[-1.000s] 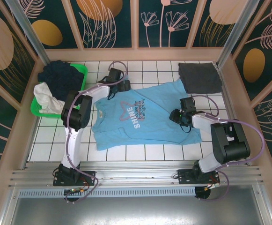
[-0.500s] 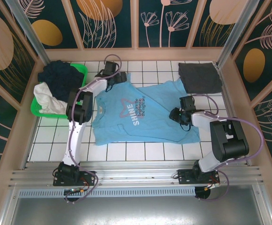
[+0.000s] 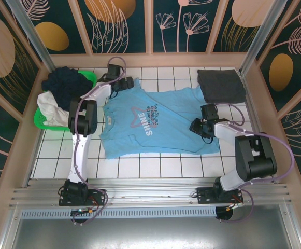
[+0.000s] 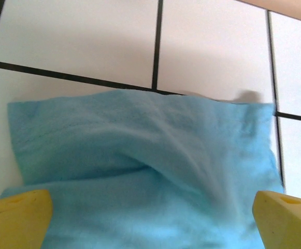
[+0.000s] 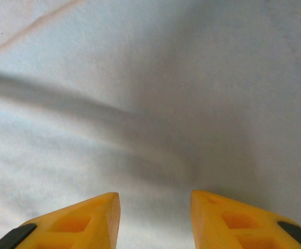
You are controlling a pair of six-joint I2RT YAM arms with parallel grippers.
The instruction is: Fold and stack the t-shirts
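The light blue "SHINE" t-shirt [image 3: 155,124] lies spread, print up, on the white tiled table. My left gripper [image 3: 125,85] rests on its far left sleeve corner. In the left wrist view its yellow fingertips [image 4: 20,215] stand wide apart, open, with the blue cloth [image 4: 140,155] lying between them. My right gripper [image 3: 195,126] sits on the shirt's right side. Its fingers [image 5: 88,220] are partly spread, open, over flat pale cloth [image 5: 150,104]. The dark grey t-shirt [image 3: 221,85] lies folded at the far right corner.
A green plastic basket [image 3: 42,123] stands at the far left with dark navy clothes [image 3: 67,85] and a white cloth [image 3: 49,106] in it. Wooden walls ring the table. Bare tiles run along the near edge [image 3: 155,168].
My left gripper has moved up and to the left, and the blue shirt's upper left corner has gone with it, stretching the shirt flatter. The right gripper has stayed almost in place.
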